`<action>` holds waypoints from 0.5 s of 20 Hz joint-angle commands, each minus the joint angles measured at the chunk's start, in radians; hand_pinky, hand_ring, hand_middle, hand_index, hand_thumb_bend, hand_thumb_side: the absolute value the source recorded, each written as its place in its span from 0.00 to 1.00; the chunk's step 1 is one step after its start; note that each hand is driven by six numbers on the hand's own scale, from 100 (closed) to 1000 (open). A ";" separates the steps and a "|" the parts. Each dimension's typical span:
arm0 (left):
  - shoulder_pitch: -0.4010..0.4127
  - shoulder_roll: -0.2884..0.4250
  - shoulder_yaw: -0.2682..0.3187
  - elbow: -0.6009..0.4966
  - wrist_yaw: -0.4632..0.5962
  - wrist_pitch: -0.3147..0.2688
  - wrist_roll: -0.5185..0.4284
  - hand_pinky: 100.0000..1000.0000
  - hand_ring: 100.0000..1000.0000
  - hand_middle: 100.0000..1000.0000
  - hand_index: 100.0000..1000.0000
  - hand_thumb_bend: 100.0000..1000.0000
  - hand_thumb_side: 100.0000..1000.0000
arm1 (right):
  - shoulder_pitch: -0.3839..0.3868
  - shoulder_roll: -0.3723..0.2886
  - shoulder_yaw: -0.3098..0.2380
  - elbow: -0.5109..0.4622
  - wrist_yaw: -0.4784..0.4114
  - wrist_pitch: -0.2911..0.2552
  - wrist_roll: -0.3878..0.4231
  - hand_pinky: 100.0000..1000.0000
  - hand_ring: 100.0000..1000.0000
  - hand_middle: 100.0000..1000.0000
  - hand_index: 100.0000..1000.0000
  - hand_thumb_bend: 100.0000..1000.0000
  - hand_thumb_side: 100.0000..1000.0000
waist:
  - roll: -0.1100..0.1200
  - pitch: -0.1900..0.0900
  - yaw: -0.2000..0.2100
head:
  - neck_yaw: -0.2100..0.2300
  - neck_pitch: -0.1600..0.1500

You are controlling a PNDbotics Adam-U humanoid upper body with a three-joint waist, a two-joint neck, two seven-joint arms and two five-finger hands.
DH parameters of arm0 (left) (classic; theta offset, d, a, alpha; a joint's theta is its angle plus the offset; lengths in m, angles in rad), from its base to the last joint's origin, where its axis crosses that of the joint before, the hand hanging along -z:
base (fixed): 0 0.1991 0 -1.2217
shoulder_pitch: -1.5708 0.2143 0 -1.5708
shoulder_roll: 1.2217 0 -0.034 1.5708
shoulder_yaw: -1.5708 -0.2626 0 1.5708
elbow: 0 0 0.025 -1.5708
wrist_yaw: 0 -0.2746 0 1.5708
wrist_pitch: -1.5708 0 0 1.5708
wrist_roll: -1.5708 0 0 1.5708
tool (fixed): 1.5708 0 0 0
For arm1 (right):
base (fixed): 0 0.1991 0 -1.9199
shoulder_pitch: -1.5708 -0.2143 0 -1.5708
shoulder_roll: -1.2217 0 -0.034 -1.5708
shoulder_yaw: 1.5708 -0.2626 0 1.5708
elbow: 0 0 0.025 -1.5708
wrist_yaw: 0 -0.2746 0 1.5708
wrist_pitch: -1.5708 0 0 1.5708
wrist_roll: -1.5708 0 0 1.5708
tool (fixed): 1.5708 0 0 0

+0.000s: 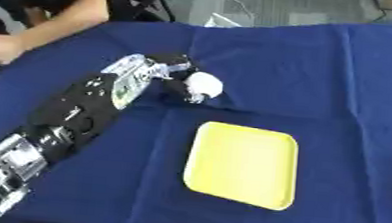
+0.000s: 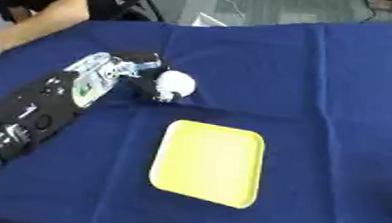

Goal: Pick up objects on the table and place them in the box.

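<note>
Stereo head pair, looking down at blue table [image 1: 343,70]; views nearly identical.

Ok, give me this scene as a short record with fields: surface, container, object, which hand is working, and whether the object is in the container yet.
surface: table under a dark blue cloth
container: shallow yellow rectangular tray, nothing in it
object: small white rounded item, beyond the tray's far edge
left hand: reaching from the left, fingers curled round the white item
right hand: not visible
object in container: no
</note>
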 commanded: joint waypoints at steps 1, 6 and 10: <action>-0.010 0.056 0.003 -0.063 0.051 0.033 0.002 0.95 0.53 0.48 0.23 0.00 0.64 | -0.008 -0.021 -0.003 -0.011 -0.001 -0.002 0.003 0.64 0.64 0.85 0.96 0.00 0.86 | -0.009 -0.010 0.001 | 0.012 -0.008; -0.002 0.070 0.006 -0.106 0.092 0.072 0.004 0.95 0.52 0.48 0.23 0.00 0.64 | -0.009 -0.021 -0.004 -0.011 -0.001 -0.002 0.002 0.64 0.64 0.85 0.96 0.00 0.86 | -0.010 -0.010 0.001 | 0.012 -0.010; 0.005 0.076 0.010 -0.126 0.114 0.089 0.007 0.96 0.51 0.48 0.23 0.00 0.64 | -0.009 -0.021 -0.005 -0.011 -0.001 -0.002 0.003 0.64 0.64 0.85 0.96 0.00 0.86 | -0.010 -0.010 0.001 | 0.011 -0.010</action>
